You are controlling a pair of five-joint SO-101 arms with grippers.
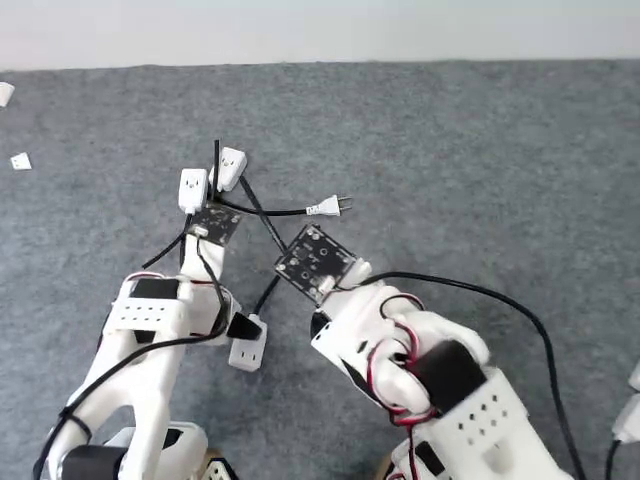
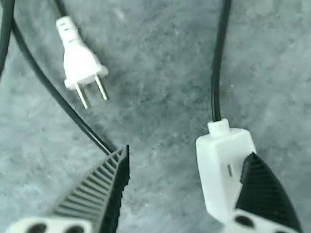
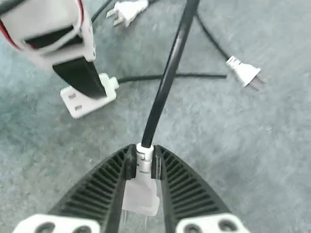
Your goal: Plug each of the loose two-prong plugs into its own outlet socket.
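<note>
On the grey mat (image 1: pixel 480 150) between our 2 arms, we are looking at a job that is barely getting started: as far as we are able to judge, no plug is sitting in a socket yet.

Our right gripper (image 3: pixel 144 151) is clenching 1 white plug (image 3: pixel 141 194) by its body. Both fingers are pressing its sides, the 2 prongs are pointing back toward the wrist, and its black cord (image 3: pixel 167 73) is running away over the mat.

Our left gripper (image 2: pixel 187 162) is standing released, fingers spread wide. The white socket (image 2: pixel 221 170) is leaning against 1 finger (image 2: pixel 260 189) only, with a broad gap to the other, so we are not gripping it. Seen from the right wrist, what we are taking for this same socket is showing 2 bare slots, so it is waiting empty.

Beyond it, a near loose plug (image 3: pixel 245 73) and a far loose plug (image 3: pixel 126 12) are lying flat on the mat, prongs free, well apart from the socket. The left wrist view is also showing a loose plug, though we cannot tell whether it is 1 of those 2.

In our judgement, then, everything is remaining to be done. The held plug is needing to be turned and pushed into the empty socket, and at least 2 more plugs are waiting after it.
</note>
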